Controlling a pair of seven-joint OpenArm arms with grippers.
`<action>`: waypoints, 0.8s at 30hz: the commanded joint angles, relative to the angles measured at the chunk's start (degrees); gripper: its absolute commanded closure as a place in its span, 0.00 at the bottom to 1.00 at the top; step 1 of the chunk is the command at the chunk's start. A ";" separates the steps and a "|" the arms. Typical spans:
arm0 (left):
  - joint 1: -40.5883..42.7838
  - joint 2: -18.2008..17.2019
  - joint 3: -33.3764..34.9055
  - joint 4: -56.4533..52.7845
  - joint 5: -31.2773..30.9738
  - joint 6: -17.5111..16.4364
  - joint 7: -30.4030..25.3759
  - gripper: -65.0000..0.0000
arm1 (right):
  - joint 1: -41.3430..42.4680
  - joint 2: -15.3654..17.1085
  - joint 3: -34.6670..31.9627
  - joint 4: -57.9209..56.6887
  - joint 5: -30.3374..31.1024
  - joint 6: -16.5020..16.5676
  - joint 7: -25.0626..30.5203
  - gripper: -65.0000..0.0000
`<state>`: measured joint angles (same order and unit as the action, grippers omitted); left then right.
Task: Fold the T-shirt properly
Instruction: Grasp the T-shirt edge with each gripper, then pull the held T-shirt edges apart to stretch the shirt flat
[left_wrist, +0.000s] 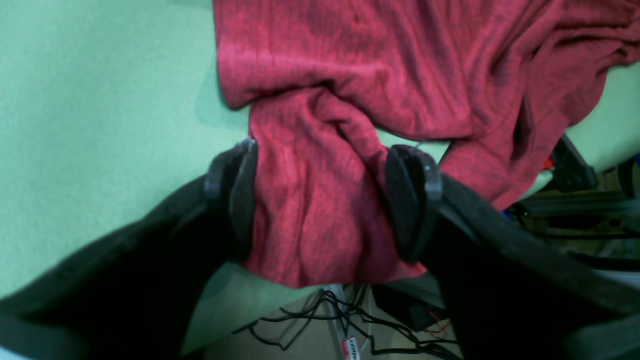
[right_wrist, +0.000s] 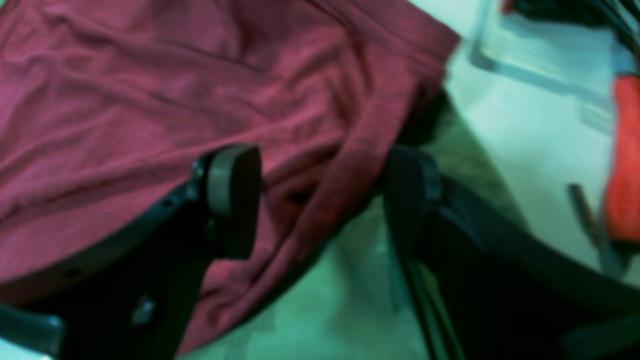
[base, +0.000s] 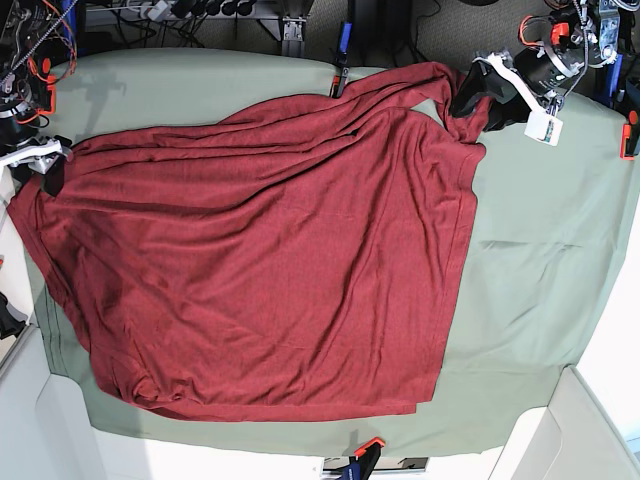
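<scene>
The maroon T-shirt (base: 270, 250) lies spread and wrinkled over the sage-green cloth (base: 540, 250), with one corner drawn up to the far right. My left gripper (base: 468, 108) is at that corner. In the left wrist view it (left_wrist: 325, 200) is open, with a bunched fold of the shirt (left_wrist: 350, 60) filling the gap between its fingers at the table's edge. My right gripper (base: 48, 170) is at the shirt's left edge. In the right wrist view it (right_wrist: 320, 200) is open, one finger (right_wrist: 232, 200) over the shirt (right_wrist: 125, 90), with the hem running between the jaws.
Clamps hold the green cloth: a blue one (base: 340, 75) at the far edge, orange ones at the near edge (base: 365, 447) and right edge (base: 628, 135). Cables (left_wrist: 340, 320) hang below the table edge by my left gripper. An orange-handled clamp (right_wrist: 625, 160) is beside my right gripper.
</scene>
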<state>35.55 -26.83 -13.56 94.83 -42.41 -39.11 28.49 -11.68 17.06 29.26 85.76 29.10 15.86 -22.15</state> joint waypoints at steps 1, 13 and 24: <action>0.61 -0.48 0.15 0.11 2.27 0.37 2.51 0.39 | 0.55 0.85 -0.37 0.50 0.66 0.39 1.27 0.40; 0.61 -0.48 -0.61 0.31 4.50 -0.89 2.40 1.00 | 0.48 -0.44 -3.78 0.02 -6.88 -6.47 0.98 0.88; 2.89 -0.50 -11.23 9.05 -10.60 -0.89 16.11 1.00 | 0.39 -0.39 4.11 4.17 -6.47 -6.47 -12.31 1.00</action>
<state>38.02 -26.52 -24.36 103.11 -52.21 -39.48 45.28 -11.60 15.53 32.82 88.79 22.70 9.61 -35.62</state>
